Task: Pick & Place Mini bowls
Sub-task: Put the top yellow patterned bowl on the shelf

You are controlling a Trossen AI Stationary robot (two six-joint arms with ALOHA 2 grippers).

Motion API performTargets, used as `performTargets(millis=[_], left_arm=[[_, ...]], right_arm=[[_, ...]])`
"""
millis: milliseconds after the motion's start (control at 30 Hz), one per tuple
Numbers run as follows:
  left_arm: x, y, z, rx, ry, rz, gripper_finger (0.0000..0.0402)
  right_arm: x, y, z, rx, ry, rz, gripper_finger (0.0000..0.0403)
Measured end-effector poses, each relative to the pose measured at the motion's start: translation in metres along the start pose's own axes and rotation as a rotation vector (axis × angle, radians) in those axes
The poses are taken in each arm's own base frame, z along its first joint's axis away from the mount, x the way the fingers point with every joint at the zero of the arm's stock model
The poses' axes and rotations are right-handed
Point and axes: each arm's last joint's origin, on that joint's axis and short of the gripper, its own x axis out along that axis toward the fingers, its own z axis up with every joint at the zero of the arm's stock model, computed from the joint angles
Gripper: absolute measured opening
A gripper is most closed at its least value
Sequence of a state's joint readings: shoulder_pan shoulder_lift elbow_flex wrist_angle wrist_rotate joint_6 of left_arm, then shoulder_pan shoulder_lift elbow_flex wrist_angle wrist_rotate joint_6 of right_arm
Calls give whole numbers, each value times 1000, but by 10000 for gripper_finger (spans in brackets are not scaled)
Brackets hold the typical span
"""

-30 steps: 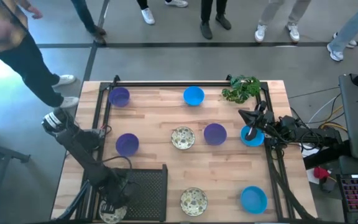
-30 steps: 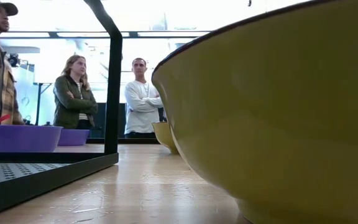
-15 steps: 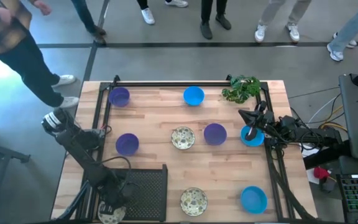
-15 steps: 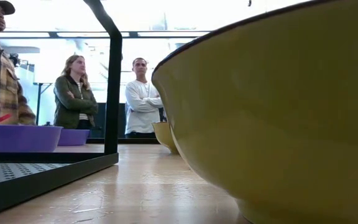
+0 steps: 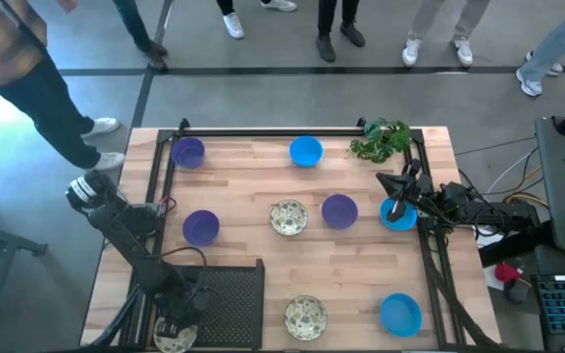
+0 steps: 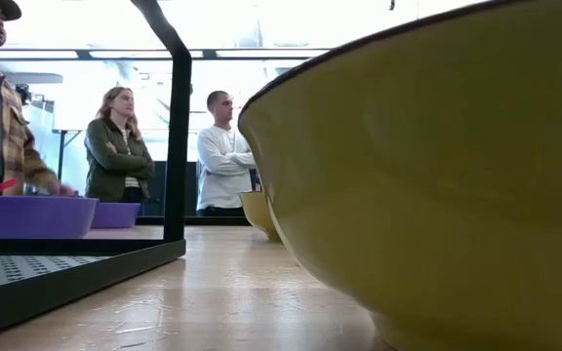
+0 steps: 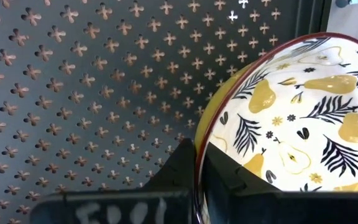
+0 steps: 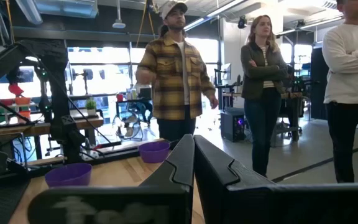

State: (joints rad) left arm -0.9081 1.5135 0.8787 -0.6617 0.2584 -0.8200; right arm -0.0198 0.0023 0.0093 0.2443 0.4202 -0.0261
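A green leafy plant (image 5: 381, 139) is lying at the upper right of the table (image 5: 253, 196); three people (image 6: 115, 156) are standing behind.

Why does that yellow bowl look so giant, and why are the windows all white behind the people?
Low view: the yellow bowl sits right against the camera, so it fills the frame; the windows behind the people are blown out white by backlight. High view: it is just one small patterned bowl among the mini bowls.

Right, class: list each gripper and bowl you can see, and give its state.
left gripper: shut on the pear-patterned bowl's rim.
pear-patterned bowl: held by its rim, empty.
right gripper: shut, holding nothing, over a blue bowl.
other bowls: upright, empty, on the table.
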Motion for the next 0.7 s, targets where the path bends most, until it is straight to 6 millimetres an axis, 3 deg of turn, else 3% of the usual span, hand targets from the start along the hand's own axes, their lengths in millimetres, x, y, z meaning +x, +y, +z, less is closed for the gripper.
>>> performTargets(millis=[700], left_arm=[[1,1,0,12,-9,17,67]], right_arm=[[0,0,0,0,0,0,8]])
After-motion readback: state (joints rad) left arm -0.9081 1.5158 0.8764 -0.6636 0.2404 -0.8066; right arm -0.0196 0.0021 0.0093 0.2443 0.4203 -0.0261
